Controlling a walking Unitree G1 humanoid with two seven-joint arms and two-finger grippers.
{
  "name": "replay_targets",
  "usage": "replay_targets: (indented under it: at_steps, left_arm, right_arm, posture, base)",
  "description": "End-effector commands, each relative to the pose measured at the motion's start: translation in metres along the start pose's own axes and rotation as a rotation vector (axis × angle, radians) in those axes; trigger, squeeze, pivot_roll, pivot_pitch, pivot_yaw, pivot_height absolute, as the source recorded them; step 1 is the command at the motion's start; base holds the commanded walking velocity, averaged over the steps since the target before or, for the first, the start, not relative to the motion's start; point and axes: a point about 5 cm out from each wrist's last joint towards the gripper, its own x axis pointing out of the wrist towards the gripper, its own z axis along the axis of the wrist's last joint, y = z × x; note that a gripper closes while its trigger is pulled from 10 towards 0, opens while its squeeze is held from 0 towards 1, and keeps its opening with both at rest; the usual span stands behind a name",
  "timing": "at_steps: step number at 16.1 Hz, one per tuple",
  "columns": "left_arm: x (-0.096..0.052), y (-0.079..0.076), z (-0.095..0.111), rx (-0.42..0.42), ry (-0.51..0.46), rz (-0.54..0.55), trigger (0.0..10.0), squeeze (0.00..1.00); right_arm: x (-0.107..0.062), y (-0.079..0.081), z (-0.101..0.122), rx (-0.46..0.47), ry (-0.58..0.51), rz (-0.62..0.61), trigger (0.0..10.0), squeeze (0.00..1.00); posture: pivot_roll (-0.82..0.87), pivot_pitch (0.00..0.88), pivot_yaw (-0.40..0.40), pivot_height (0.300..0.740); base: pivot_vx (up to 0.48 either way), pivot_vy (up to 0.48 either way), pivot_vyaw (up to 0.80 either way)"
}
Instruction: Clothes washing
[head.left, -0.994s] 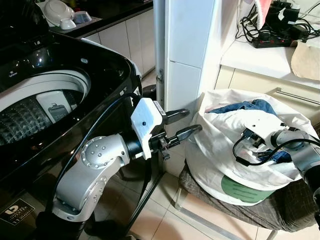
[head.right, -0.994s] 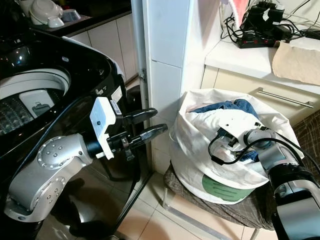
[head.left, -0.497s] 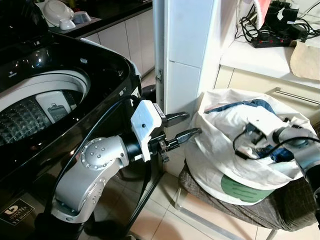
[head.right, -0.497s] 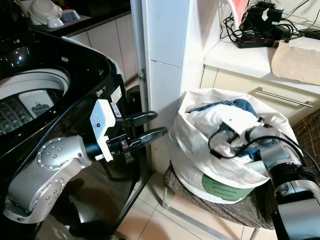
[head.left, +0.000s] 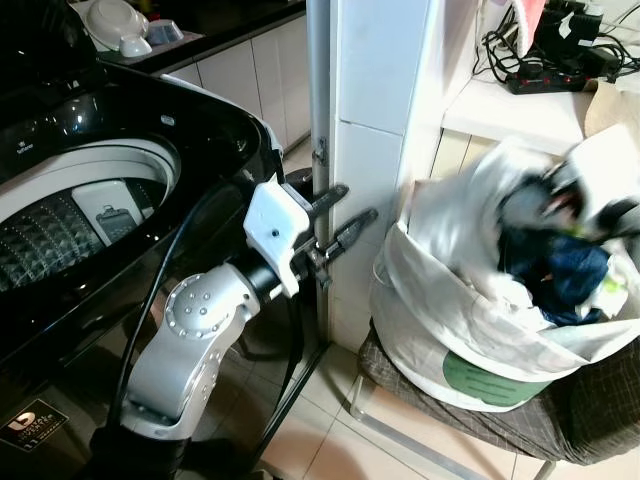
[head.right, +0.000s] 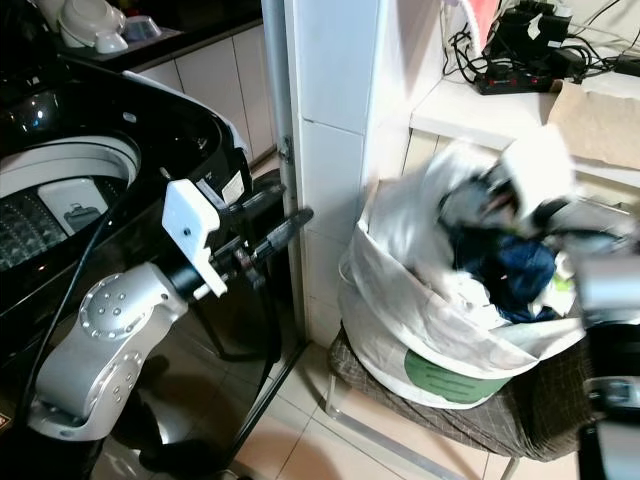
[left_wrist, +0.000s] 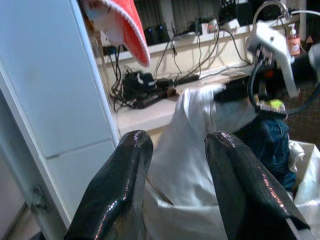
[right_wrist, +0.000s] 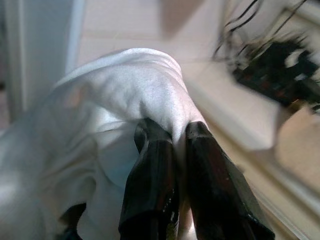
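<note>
Head cam, left eye: the washer (head.left: 90, 190) sits on the robot's left with its lid up, drum open. The left gripper (head.left: 340, 212) hangs in the air between the washer and the white pillar (head.left: 375, 120), fingers spread, nothing in them. On the right, a white laundry bag (head.left: 470, 330) sits on a chair (head.left: 520, 425) below the counter (head.left: 520, 110). Just above the bag's mouth it's all motion blur: a white cloth (head.left: 500, 170) and something dark blue (head.left: 560, 270) lifted over the rim. The right arm is a smear in there, too blurred to pick out.

Right eye: same scene. A power strip (head.right: 530, 70) with tangled cables lies on the counter near the wall, above the bag.

Left wrist: both black fingers (left_wrist: 117, 185) well apart and empty, pointing at the bag and the counter edge. The dark blue garment pokes out of the bag, with the right arm's white wrist housing (left_wrist: 272, 47) right above it.

Right wrist: right gripper (right_wrist: 172, 150) clamped tight on the white cloth, fabric bunched over and between the fingertips. Background's blurry.
</note>
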Motion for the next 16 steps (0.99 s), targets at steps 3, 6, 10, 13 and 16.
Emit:
replay_targets:
  at_steps: [3, 6, 10, 13, 16]
  left_arm:
    - [0.004, 0.003, 0.007, 0.073, -0.067, 0.029, 10.0, 0.00]
    - [0.004, -0.001, 0.005, 0.061, -0.027, -0.011, 10.0, 0.00]
    - [0.006, 0.003, 0.012, 0.026, -0.075, -0.016, 10.0, 0.00]
    - [0.008, 0.002, 0.008, 0.050, -0.055, -0.014, 10.0, 0.00]
    - [0.007, -0.002, 0.004, 0.054, -0.037, -0.031, 10.0, 0.00]
  right_arm:
    - [-0.018, -0.031, 0.048, 0.188, -0.198, -0.088, 0.0, 0.00]
    - [-0.032, -0.041, 0.058, 0.252, -0.221, -0.114, 0.0, 0.00]
    - [-0.064, -0.059, 0.126, 0.411, -0.572, -0.100, 0.0, 0.00]
    - [-0.055, -0.053, 0.099, 0.220, -0.340, -0.162, 0.0, 0.00]
    - [-0.043, -0.038, 0.026, 0.046, 0.040, -0.170, 0.0, 0.00]
  posture:
    - [-0.02, 0.005, 0.052, 0.740]
    - [-0.02, 0.003, 0.053, 0.740]
    - [-0.03, 0.009, 0.061, 0.740]
    - [-0.03, 0.010, 0.059, 0.740]
    - [-0.04, 0.012, 0.059, 0.740]
  base:
    - [0.000, 0.000, 0.00]
    - [0.000, 0.000, 0.00]
    - [0.000, 0.000, 0.00]
    - [0.000, 0.000, 0.00]
    - [0.000, 0.000, 0.00]
